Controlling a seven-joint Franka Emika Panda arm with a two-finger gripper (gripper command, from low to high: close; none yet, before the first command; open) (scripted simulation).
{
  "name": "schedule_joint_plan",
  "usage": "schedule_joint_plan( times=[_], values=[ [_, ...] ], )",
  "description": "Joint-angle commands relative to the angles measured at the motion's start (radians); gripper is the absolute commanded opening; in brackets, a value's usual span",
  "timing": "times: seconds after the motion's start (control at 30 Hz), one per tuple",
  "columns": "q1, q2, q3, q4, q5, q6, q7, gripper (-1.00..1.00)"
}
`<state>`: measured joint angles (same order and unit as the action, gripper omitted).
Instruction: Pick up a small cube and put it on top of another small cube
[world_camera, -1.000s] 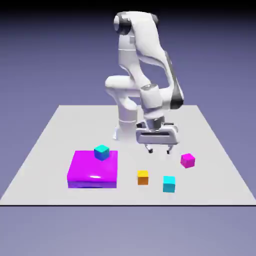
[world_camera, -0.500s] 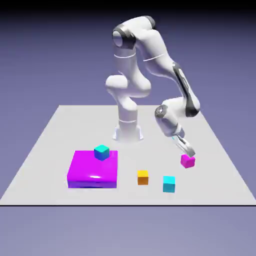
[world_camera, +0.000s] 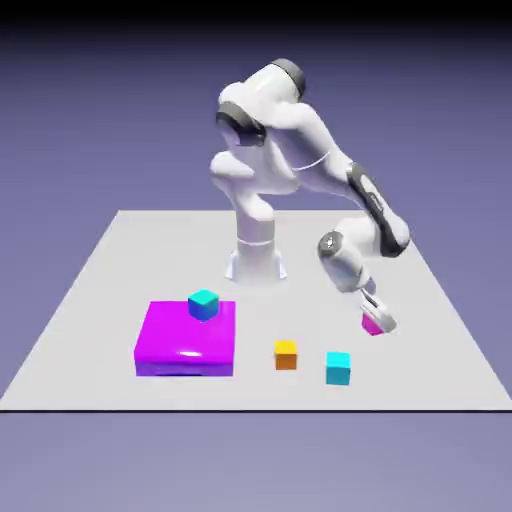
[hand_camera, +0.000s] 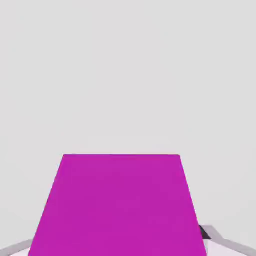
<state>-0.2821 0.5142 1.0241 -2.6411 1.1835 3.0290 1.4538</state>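
One gripper is grasping one small magenta cube at the exterior view's right side of the table.
One pale table (world_camera: 150, 260) is carrying one white arm (world_camera: 300, 140), one large flat magenta block (world_camera: 188, 335) and four small cubes: two cyan, one orange, one magenta. The block is lying on the exterior view's left, with one cyan cube (world_camera: 204, 305) sitting on top near its back edge. The gripper (world_camera: 376, 321) is reaching down at the right, its two fingers clenching the small magenta cube (hand_camera: 120, 205), which is filling the hand view's lower middle and sitting low at the table. The other cyan cube (world_camera: 338, 369) and the one orange cube (world_camera: 286, 356) are resting on the table near each other, apart from the block.
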Motion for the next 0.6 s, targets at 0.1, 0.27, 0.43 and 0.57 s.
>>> schedule_joint_plan(
  times=[0.1, 0.27, 0.43, 0.57],
  values=[
    [-0.033, -0.145, 0.021, -0.035, 0.002, -0.120, 0.044, -1.00],
    [-0.063, -0.276, 0.039, -0.066, 0.003, -0.229, 0.085, -1.00],
    [-0.047, -0.228, -0.043, 0.066, -0.214, -0.391, 0.036, -1.00],
    [-0.034, -0.189, -0.108, 0.172, -0.388, -0.521, -0.003, -1.00]
  ],
)
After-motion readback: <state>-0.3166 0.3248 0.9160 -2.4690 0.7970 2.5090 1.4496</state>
